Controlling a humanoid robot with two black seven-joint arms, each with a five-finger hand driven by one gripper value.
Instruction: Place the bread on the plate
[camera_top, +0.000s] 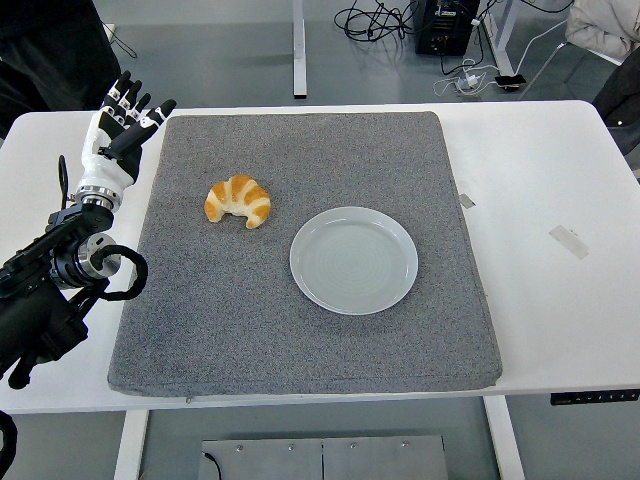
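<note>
Bread (239, 201), a croissant w/ pale stripes, lay on the grey mat (300, 330), upper-left part, not on the plate (354, 260). Plate was pale grey-blue, round, sat near mat centre, to the right of & a bit nearer than the bread, close but not touching; nothing on it. Left hand (122, 125) was up at the mat's far-left corner, over the white table (560, 300) edge, fingers spread & relaxed, holding nothing, well apart from the bread. Left arm came in from the pic's left edge, black w/ cable loop near the wrist. Right arm wasn't visible. Two small tape bits on the table right of the mat. Cables & a black box on the floor beyond the far edge.
</note>
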